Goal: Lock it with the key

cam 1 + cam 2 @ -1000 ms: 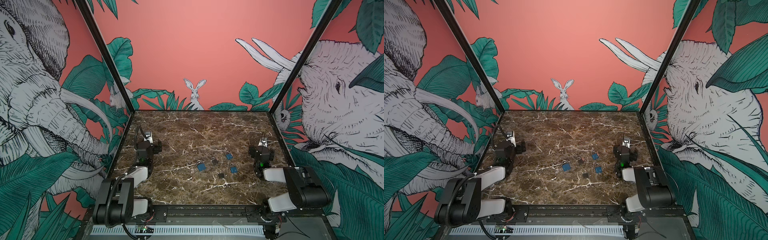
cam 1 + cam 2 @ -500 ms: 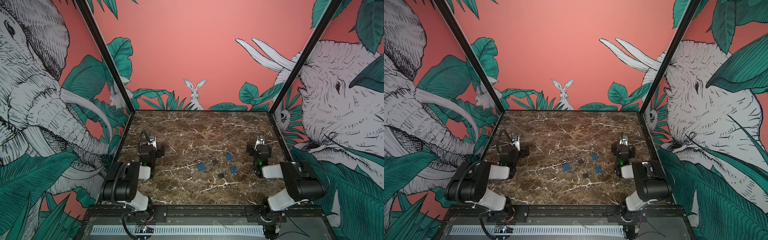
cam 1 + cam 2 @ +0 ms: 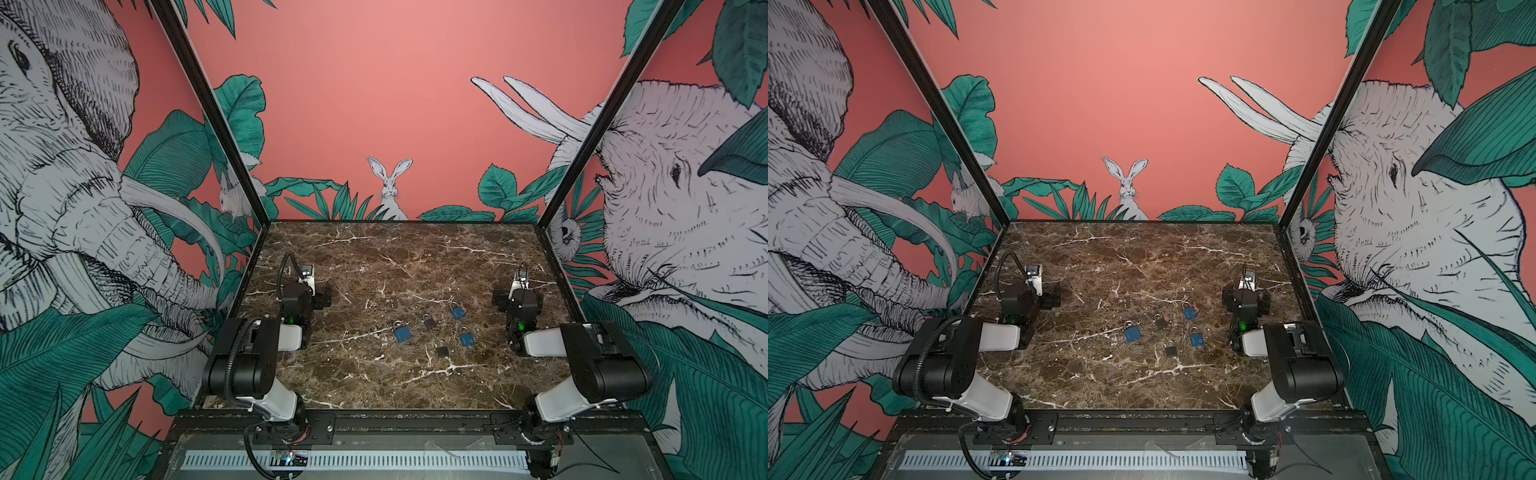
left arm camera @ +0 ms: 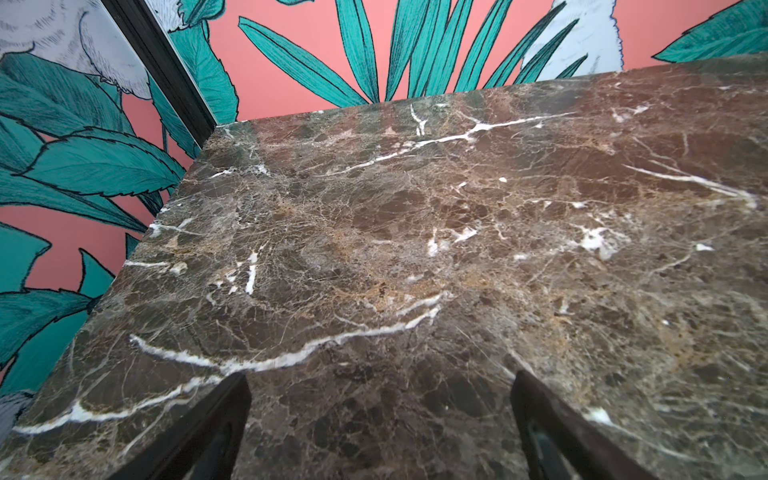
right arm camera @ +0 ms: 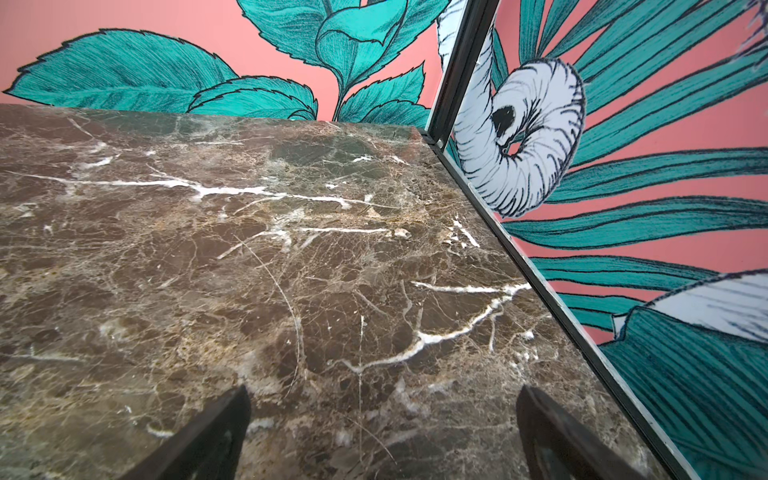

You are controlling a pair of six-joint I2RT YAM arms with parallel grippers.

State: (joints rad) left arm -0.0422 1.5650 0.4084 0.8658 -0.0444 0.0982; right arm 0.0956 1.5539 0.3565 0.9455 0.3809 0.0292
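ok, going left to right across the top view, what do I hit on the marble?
left gripper → leftmost blue padlock → far black padlock → far blue padlock → right gripper. The near black padlock and near blue padlock overlap those sideways, so they are left out.

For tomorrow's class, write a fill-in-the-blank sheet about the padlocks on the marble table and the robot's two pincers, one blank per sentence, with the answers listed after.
1. In both top views the marble table carries ___ padlocks.
2. The padlock nearest the left arm is coloured ___.
3. The padlock nearest the table's front edge is coloured ___.
4. The left pincer and the right pincer hold nothing, and the jaws of each stand ___.

Missing words: five; blue; black; open.
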